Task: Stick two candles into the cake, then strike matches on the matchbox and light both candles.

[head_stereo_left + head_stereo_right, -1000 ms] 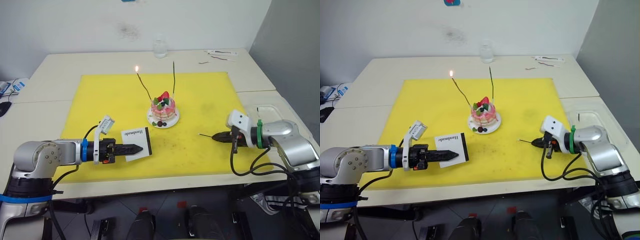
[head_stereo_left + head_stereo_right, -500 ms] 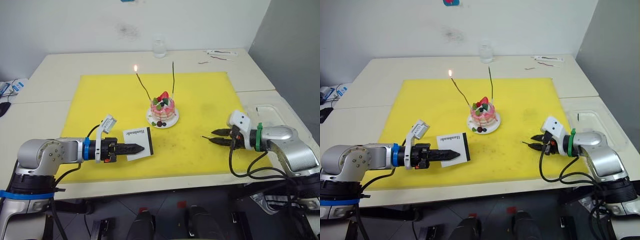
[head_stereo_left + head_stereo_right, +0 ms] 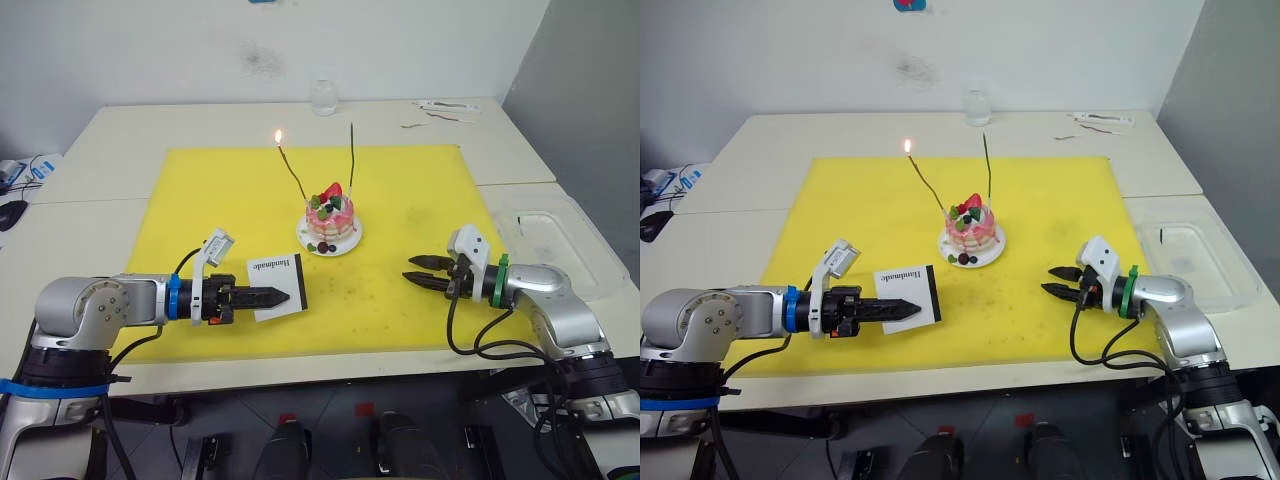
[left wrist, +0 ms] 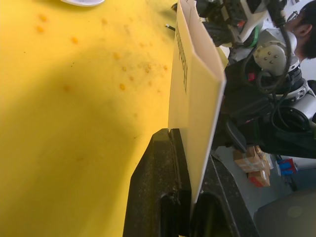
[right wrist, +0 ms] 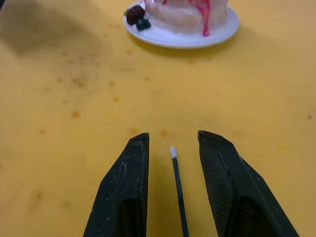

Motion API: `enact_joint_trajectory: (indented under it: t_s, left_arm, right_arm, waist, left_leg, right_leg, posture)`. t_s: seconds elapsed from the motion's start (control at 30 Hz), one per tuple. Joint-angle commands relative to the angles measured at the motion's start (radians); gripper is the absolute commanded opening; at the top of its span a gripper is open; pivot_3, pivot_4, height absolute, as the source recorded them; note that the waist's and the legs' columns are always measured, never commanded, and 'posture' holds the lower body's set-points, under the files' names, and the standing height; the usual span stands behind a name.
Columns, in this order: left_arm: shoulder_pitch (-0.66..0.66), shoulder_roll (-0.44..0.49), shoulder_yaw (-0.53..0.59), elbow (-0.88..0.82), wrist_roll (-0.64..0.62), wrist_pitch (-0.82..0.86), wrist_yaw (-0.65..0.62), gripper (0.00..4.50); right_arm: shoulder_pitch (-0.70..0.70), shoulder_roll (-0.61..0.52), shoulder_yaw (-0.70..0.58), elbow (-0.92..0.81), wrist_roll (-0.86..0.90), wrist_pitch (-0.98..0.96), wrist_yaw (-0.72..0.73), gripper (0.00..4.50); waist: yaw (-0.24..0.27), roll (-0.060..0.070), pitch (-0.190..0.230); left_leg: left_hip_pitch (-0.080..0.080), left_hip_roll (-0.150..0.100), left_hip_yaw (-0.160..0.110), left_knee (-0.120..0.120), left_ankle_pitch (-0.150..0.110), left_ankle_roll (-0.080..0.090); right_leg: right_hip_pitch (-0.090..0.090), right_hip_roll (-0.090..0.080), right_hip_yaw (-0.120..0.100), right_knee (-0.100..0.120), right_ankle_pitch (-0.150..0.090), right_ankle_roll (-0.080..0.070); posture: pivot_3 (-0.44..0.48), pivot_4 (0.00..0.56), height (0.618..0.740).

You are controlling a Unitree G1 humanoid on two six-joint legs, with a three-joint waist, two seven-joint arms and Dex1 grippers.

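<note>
So my right end effector (image 5: pixel 173 148) has just spread open around the match (image 5: pixel 177 185) on the mat, left end effector (image 4: pixel 190 148) keeps pinching the matchbox (image 3: pixel 276 275), second candle (image 3: pixel 353 155) unlit, so I reckon a regrasp's coming.

A pale beige table (image 3: pixel 120 150) stands against a plain white wall (image 3: pixel 150 50) bearing a faint dark smudge (image 3: pixel 258 62), with a grey wall panel (image 3: pixel 590 90) at the right and what seems to be dark floor (image 3: pixel 330 420) below the table's front edge.
</note>
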Motion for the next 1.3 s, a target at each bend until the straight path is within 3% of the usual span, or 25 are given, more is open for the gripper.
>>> enact_joint_trajectory:
  t_s: [0.03, 0.53, 0.67, 0.7, 1.3]
  left_arm:
    - [-0.017, 0.012, 0.006, -0.024, -0.006, 0.003, -0.011, 0.0]
    - [-0.016, 0.012, 0.004, -0.033, -0.01, 0.005, -0.009, 0.0]
    - [-0.015, 0.012, 0.006, -0.038, -0.013, 0.01, -0.007, 0.0]
    - [-0.015, 0.012, 0.006, -0.039, -0.013, 0.01, -0.007, 0.0]
    - [-0.014, 0.014, 0.005, -0.043, -0.008, 0.013, -0.008, 0.0]
  right_arm:
    - [-0.006, -0.017, -0.001, -0.002, -0.006, -0.031, 0.019, 1.59]
    - [-0.041, 0.024, 0.008, 0.063, -0.008, -0.035, 0.014, 1.59]
    - [-0.04, 0.02, 0.013, 0.078, -0.022, -0.045, 0.012, 0.84]
    - [-0.039, 0.018, 0.014, 0.079, -0.024, -0.047, 0.013, 0.48]
    - [-0.017, 0.001, 0.011, 0.084, -0.03, -0.077, 0.034, 0.48]
  waist:
    - [0.0, 0.0, 0.0]
    - [0.0, 0.0, 0.0]
    - [0.0, 0.0, 0.0]
    - [0.0, 0.0, 0.0]
    - [0.0, 0.0, 0.0]
  left_leg:
    - [0.0, 0.0, 0.0, 0.0, 0.0, 0.0]
    - [0.0, 0.0, 0.0, 0.0, 0.0, 0.0]
    - [0.0, 0.0, 0.0, 0.0, 0.0, 0.0]
    - [0.0, 0.0, 0.0, 0.0, 0.0, 0.0]
    - [0.0, 0.0, 0.0, 0.0, 0.0, 0.0]
  right_leg:
    - [0.0, 0.0, 0.0, 0.0, 0.0, 0.0]
    - [0.0, 0.001, 0.0, 0.0, 0.0, 0.0]
    - [0.0, 0.001, 0.0, 0.0, 0.0, 0.0]
    - [0.0, 0.001, 0.0, 0.0, 0.0, 0.0]
    - [0.0, 0.001, 0.0, 0.0, 0.0, 0.0]
  posture:
    - [0.0, 0.15, 0.74]
    - [0.0, 0.15, 0.74]
    - [0.0, 0.15, 0.74]
    - [0.0, 0.15, 0.74]
    - [0.0, 0.15, 0.74]
